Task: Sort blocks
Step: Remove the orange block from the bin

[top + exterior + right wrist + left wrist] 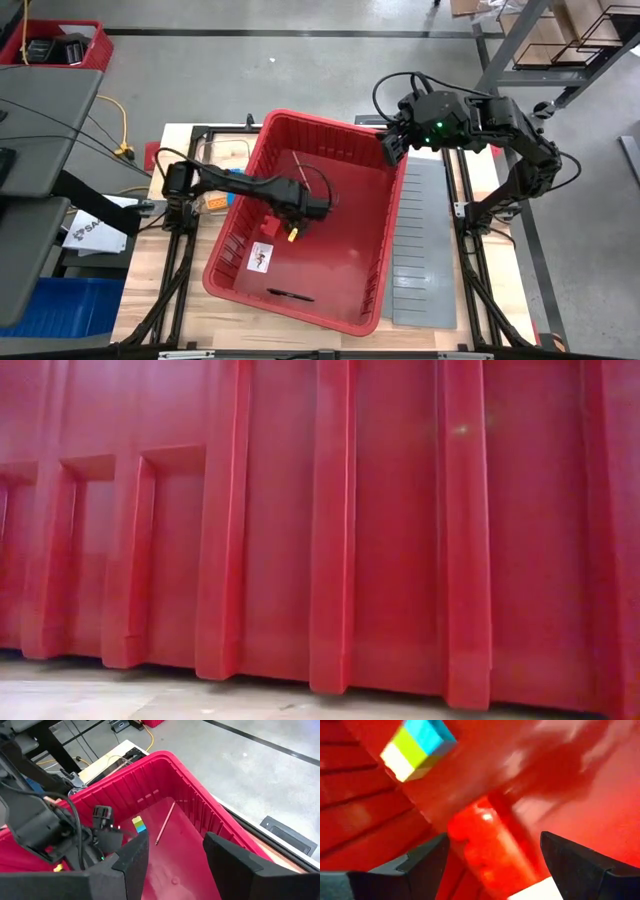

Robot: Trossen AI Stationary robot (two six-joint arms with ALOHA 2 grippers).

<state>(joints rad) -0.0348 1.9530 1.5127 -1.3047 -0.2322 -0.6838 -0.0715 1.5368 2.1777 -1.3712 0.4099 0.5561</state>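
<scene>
Your left gripper (297, 222) is down inside the red bin (375, 290), low over the floor near its middle; jaws stand wide apart with nothing clamped; in the left wrist view a red block (482, 845) sits on the bin floor between the two fingers (427, 857), not yet pinched; looks like you're lined up to close on it. A stacked block (417, 747), blue over yellow-green over white, lies just beyond the red one, ahead of the gripper and apart from it; same stack shows in the right wrist view (139, 825) near the left gripper. A small yellow block (293, 237) sits just beside the left gripper in the high view; can't tell if it touches.

Your right gripper (390, 148) hangs over the bin's far right rim, partly open, empty; probably parked there to keep clear and give a look into the bin. A thin stick (165, 823) lies on the bin floor, plus a small card (261, 256) and a dark pen-like thing (290, 295). The bin sits skewed on the counter (150, 300); grey slotted sheet (425, 250) lies just beside it on the right, likely for sorting onto.
</scene>
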